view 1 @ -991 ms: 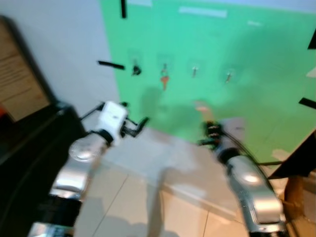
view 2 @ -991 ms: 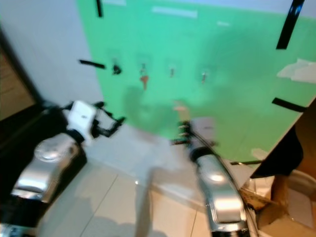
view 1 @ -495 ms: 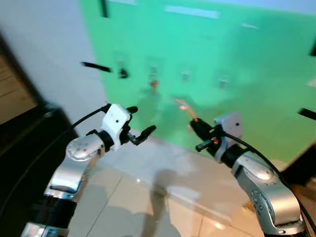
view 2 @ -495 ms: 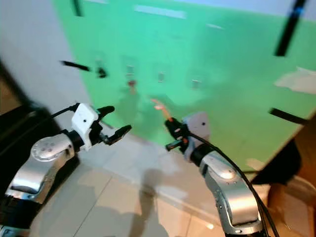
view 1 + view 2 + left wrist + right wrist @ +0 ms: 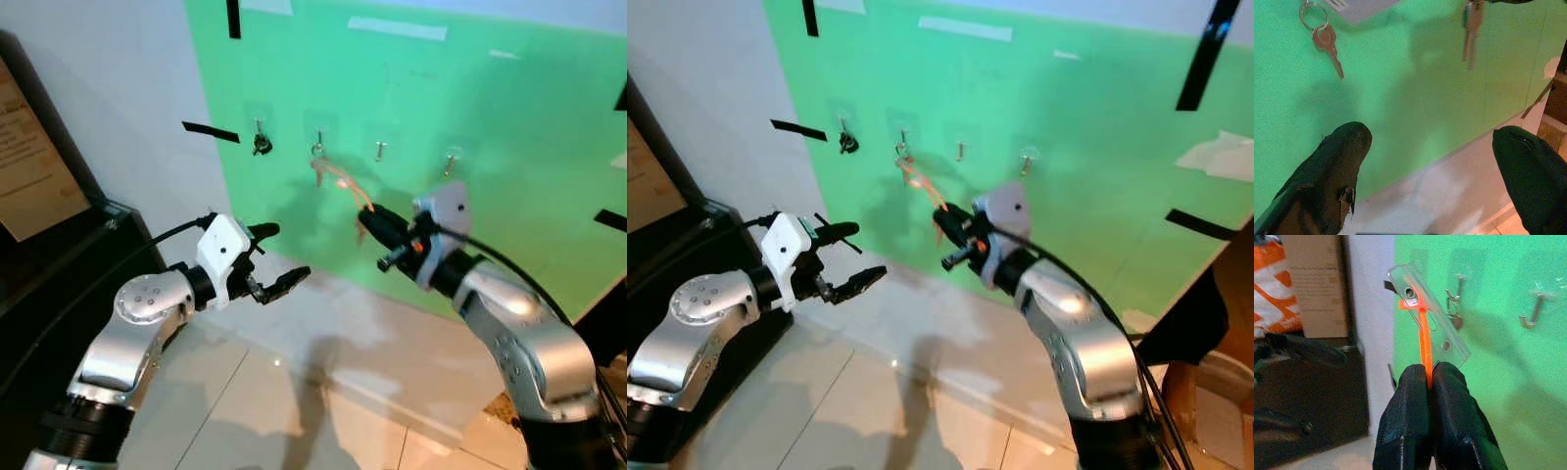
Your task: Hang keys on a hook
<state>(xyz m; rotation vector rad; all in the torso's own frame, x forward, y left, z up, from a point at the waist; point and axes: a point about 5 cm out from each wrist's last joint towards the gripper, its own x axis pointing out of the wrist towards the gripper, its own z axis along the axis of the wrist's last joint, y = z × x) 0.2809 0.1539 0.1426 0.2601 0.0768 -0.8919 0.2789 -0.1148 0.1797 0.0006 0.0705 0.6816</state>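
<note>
Left eye view. Green board (image 5: 470, 147) fills the upper right of the frame, with a row of four hooks across its upper middle. Far-left hook (image 5: 260, 143) carries a dark item; second hook (image 5: 317, 147) has a ring hanging on it. Right claw (image 5: 364, 221) sits centre frame, just below and right of that hook, pinching an orange strap (image 5: 351, 188) that runs up-left to a clear plastic tag. Left claw (image 5: 277, 262) at lower left, fingers spread wide, holding nothing, well below the hooks.

Right eye view. Same layout, shifted left. Third hook (image 5: 960, 151) and fourth hook (image 5: 1026, 160) look bare.

Left wrist view. Two black fingers (image 5: 1332, 171) set far apart at the lower corners, nothing between them. On the board beyond, a key (image 5: 1327, 46) on a ring at upper left; a second key (image 5: 1472, 27) hangs at upper centre.

Right wrist view. Fingers pressed together on the strap at lower centre; the strap rises to a clear plastic tag (image 5: 1429, 316) at centre frame. A hook with a ring and key on it and a bare hook sit on the board to the right of the tag.

Step in hand, as judged: seating the key set on the second hook. To do it well: keep the strap taut, confirm the ring is fully over the hook tip, lower until the hook bears the weight, then part the fingers and draw straight back so nothing is tugged off.
</note>
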